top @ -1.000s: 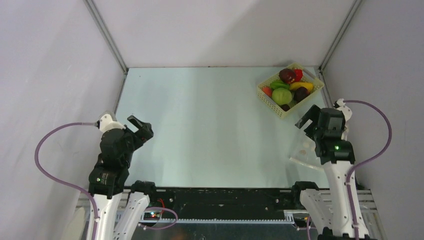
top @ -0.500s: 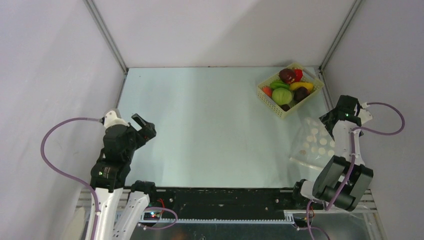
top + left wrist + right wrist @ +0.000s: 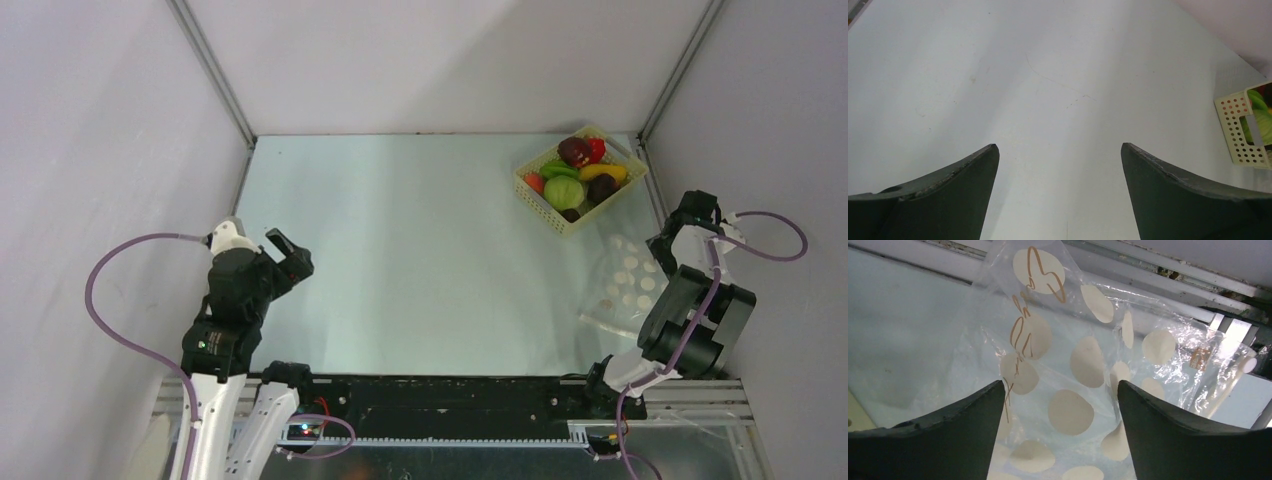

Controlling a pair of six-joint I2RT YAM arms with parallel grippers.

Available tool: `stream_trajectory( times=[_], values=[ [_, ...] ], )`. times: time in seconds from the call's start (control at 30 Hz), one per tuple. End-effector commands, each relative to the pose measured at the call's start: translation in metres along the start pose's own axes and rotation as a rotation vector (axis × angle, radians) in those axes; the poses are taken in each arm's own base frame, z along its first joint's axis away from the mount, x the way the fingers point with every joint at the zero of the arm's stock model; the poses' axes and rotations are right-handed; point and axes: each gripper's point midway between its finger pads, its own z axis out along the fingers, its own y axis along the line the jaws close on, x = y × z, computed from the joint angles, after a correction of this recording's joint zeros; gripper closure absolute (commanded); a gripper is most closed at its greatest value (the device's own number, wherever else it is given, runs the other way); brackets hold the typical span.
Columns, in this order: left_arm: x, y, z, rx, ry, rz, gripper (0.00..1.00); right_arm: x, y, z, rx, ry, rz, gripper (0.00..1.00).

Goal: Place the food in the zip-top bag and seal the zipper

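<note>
The food (image 3: 578, 173) lies in a pale yellow basket at the back right: a green round piece (image 3: 563, 192), maroon (image 3: 574, 151), red, yellow and orange pieces. A bit of green food (image 3: 1260, 120) shows in the left wrist view. The zip-top bag (image 3: 625, 285), clear with cream dots, lies flat near the right edge; a whitish strip (image 3: 607, 322) runs along its near edge. My right gripper (image 3: 664, 243) is open, just above the bag's far end. In the right wrist view the bag (image 3: 1068, 360) fills the space between the open fingers of the gripper (image 3: 1060, 390). My left gripper (image 3: 286, 254) is open and empty at the left.
The perforated basket (image 3: 545, 208) stands by the right wall, just behind the bag; its corner shows in the left wrist view (image 3: 1235, 130). The right wall is close beside the right arm. The left gripper (image 3: 1060, 147) looks over bare table.
The right arm has folded back and to the right, uncovering the bag; its gripper now points down at the bag's far end. The left gripper shifted slightly.
</note>
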Motion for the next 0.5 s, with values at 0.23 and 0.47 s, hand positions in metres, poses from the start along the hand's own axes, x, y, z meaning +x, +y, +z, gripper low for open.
stream_trajectory(
  times=[0.23, 0.47],
  values=[
    [-0.005, -0.011, -0.012, 0.076, -0.015, 0.02, 0.02, -0.006, 0.013, 0.001, -0.051, 0.0, 0.008, 0.97],
    [-0.002, -0.026, -0.028, 0.204, -0.024, 0.037, 0.02, -0.002, 0.015, -0.041, -0.112, -0.028, -0.082, 1.0]
  ],
)
